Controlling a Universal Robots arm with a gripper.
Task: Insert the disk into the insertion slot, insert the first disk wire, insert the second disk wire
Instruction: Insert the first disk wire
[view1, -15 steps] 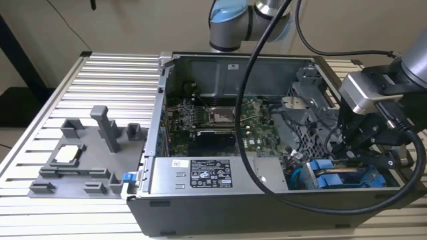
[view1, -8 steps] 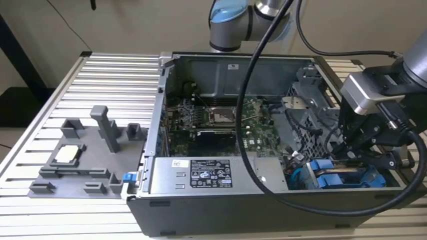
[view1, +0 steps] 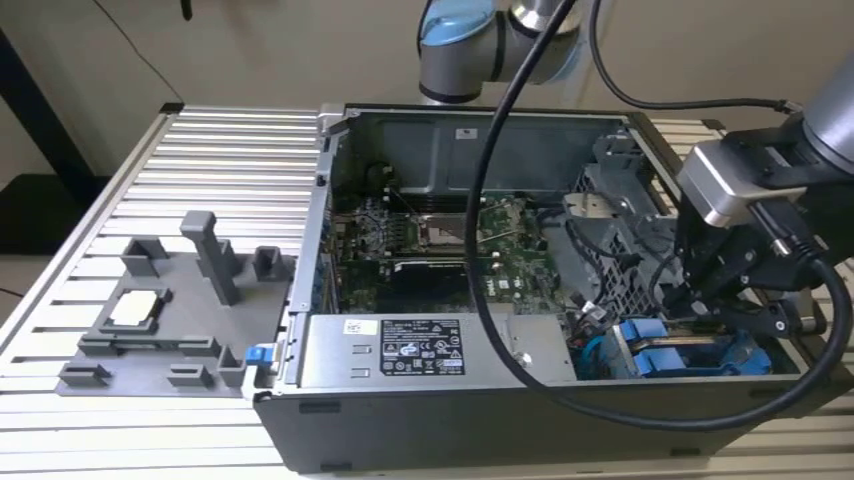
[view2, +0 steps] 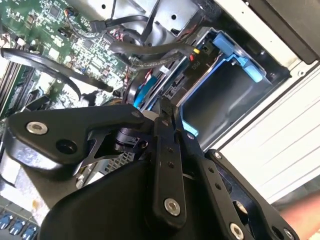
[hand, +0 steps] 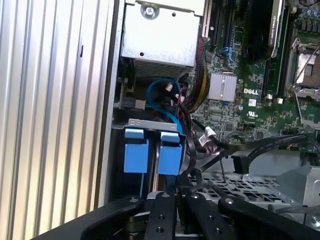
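Note:
Two blue carrier fronts sit side by side in the drive bay at the case's corner. The disk (hand: 170, 155) (view1: 641, 332) is the one nearer the motherboard, seated in its slot. The other carrier (hand: 136, 152) (view2: 220, 85) lies against the outer wall. My gripper (hand: 182, 184) (view2: 163, 111) (view1: 705, 305) hangs just behind the disk with its fingers closed together on the end of a black wire (hand: 191, 152), which loops up from the tips. A blue wire (hand: 161, 95) (view2: 145, 92) curls beside the bay.
The open computer case (view1: 310, 330) lies on a slatted metal table (view1: 214, 140). A power supply (view1: 427, 350) sits beside the bay and the motherboard (view1: 441, 240) lies beyond it. Black cables (hand: 260, 147) cross near the metal cage. A grey fixture plate (view1: 160, 320) stands at the exterior view's left.

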